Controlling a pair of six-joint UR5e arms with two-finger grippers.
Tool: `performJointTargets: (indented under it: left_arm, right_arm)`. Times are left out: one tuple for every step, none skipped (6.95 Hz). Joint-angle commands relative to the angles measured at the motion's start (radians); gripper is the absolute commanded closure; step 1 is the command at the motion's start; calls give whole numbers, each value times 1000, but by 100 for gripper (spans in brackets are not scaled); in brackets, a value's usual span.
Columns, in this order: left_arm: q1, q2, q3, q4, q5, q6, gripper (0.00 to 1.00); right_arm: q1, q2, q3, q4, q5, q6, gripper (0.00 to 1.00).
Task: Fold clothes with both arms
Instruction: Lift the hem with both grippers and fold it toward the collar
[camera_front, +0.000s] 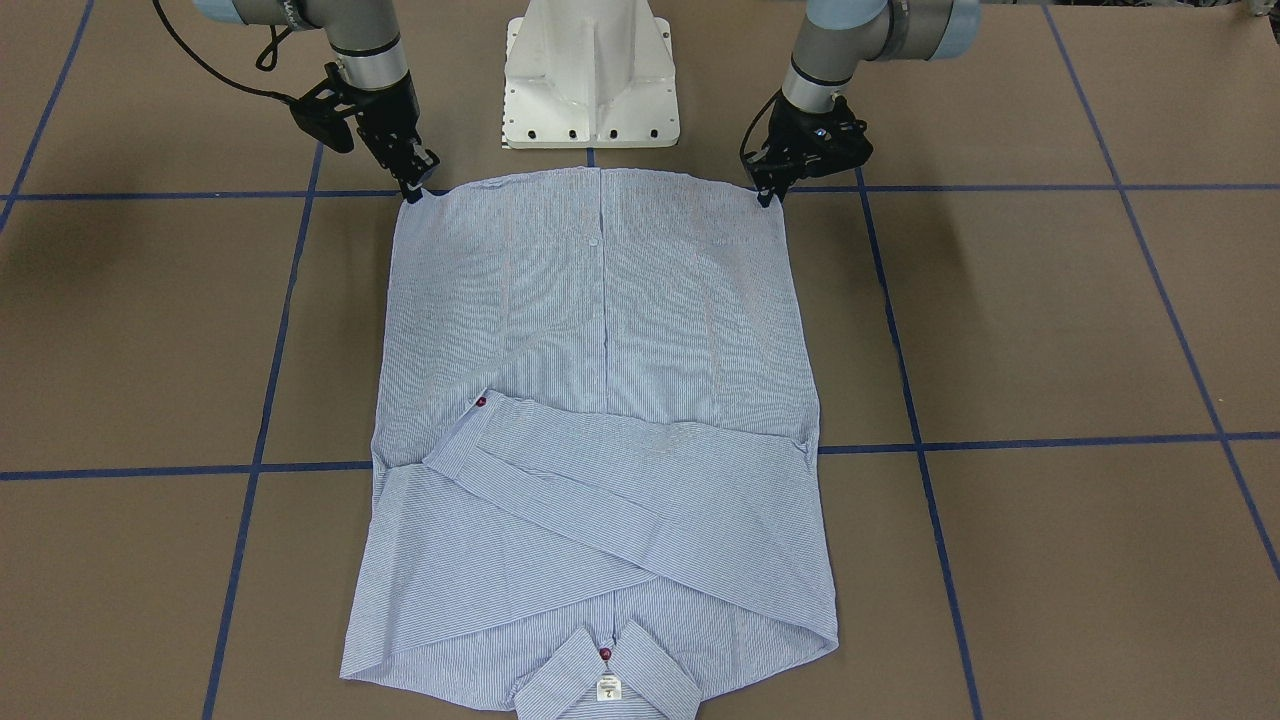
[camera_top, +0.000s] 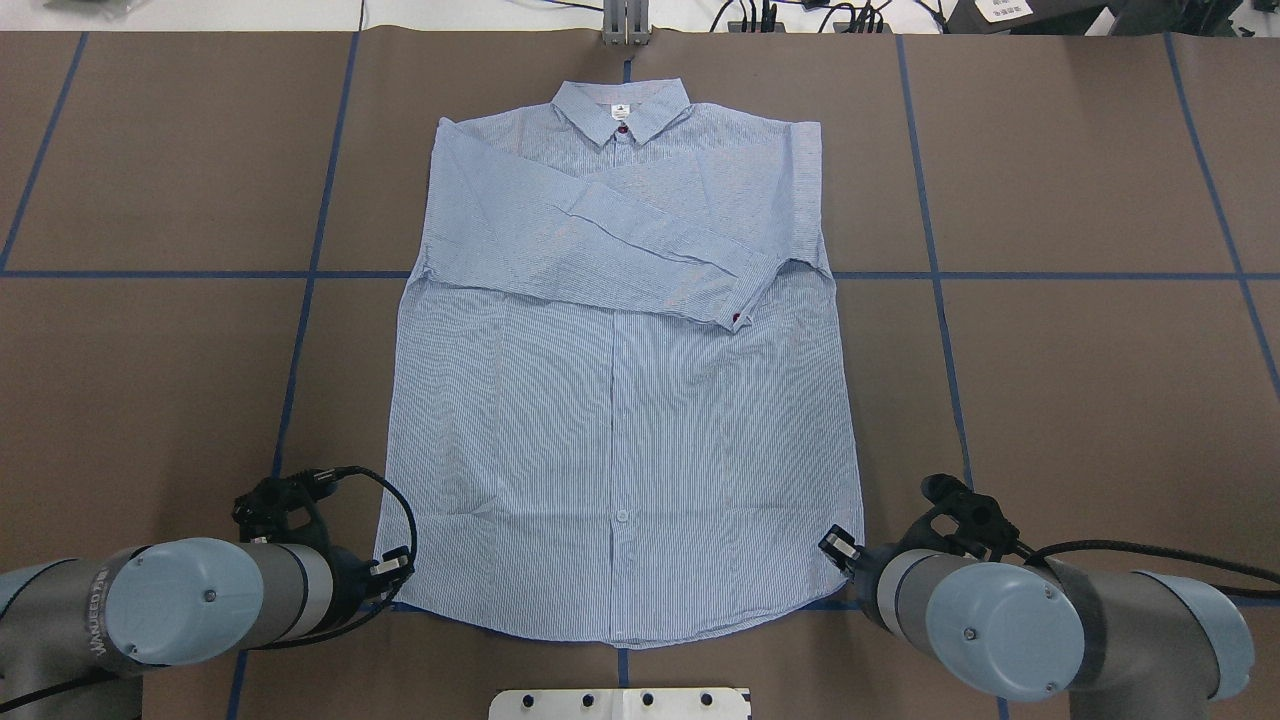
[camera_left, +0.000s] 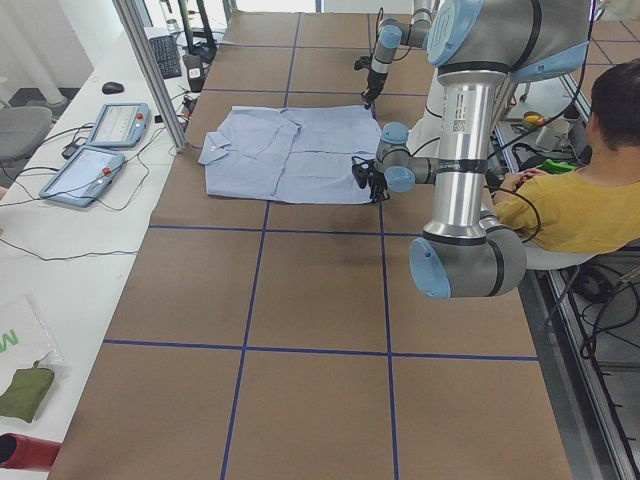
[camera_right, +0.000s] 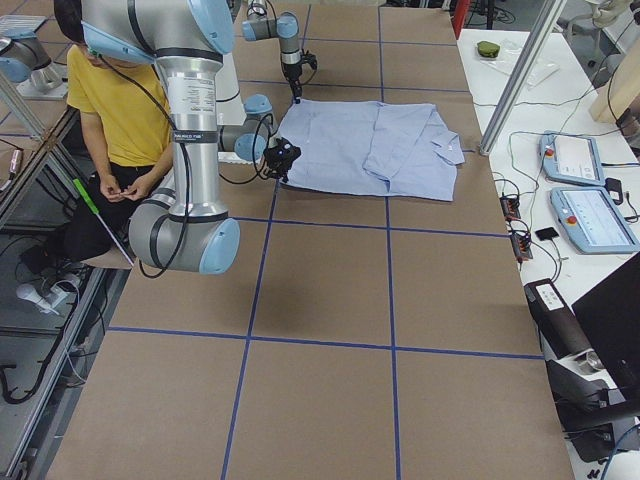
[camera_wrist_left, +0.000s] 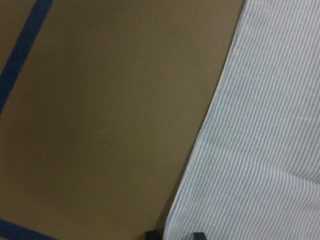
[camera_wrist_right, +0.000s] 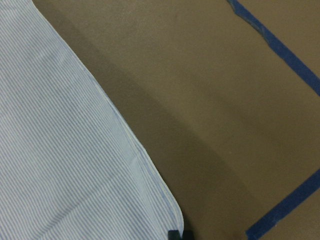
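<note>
on a brown table (camera_front: 1050, 320) crossed by blue tape lines (camera_front: 1000, 187), a striped shirt (camera_front: 600, 330) lying flat in the middle, buttoned front up, hem toward the robot, collar (camera_front: 560, 672) at the far side with a white label (camera_front: 608, 689) showing inside it

both sleeves folded across the chest, the upper one slanting over the other, its cuff (camera_front: 465, 425) with a dark red button (camera_front: 481, 402) ending toward the right arm's side

left gripper (camera_front: 766, 197) down at the hem corner on its own side, pointing at the table; in the wrist view, fingertips (camera_wrist_left: 151, 234) a little apart, the shirt's side edge running between them, cloth flat and not clamped

right gripper (camera_front: 415, 190) down at the opposite hem corner; in its wrist view, fingertips (camera_wrist_right: 173, 233) almost together right at the rounded corner, cloth lying flat; impossible to tell whether any of it is pinched

white pedestal base (camera_front: 592, 80) between the two arms, just beyond the hem

in the side views, a person (camera_left: 590, 190) in a yellow top seated behind the robot, and two control pendants (camera_left: 85, 172) on a white bench (camera_left: 40, 270) along the table's far edge
</note>
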Motion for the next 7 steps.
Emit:
performJointTargets:
  left_arm:
    - [1, 22, -18, 0, -4, 2, 100]
    - [-1, 22, -29, 0, -6, 2, 100]
    - [-2, 46, -119, 24, -12, 2, 100]
    - [-1, 56, -183, 56, -47, -21, 100]
    - [-1, 56, -204, 58, -49, -59, 100]
    - [-1, 53, -240, 61, -50, -86, 100]
    - [-2, 40, -268, 61, -50, -150, 100]
  right_arm:
    - [2, 0, 1, 0, -1, 0, 100]
    - [2, 0, 1, 0, 0, 0, 100]
    - [2, 1, 7, 0, 0, 0, 100]
    - [9, -7, 27, 0, -1, 0, 100]
    - [20, -28, 89, -3, -1, 2, 100]
    - [20, -77, 156, -5, -6, 3, 100]
    - [53, -91, 224, -6, -7, 3, 100]
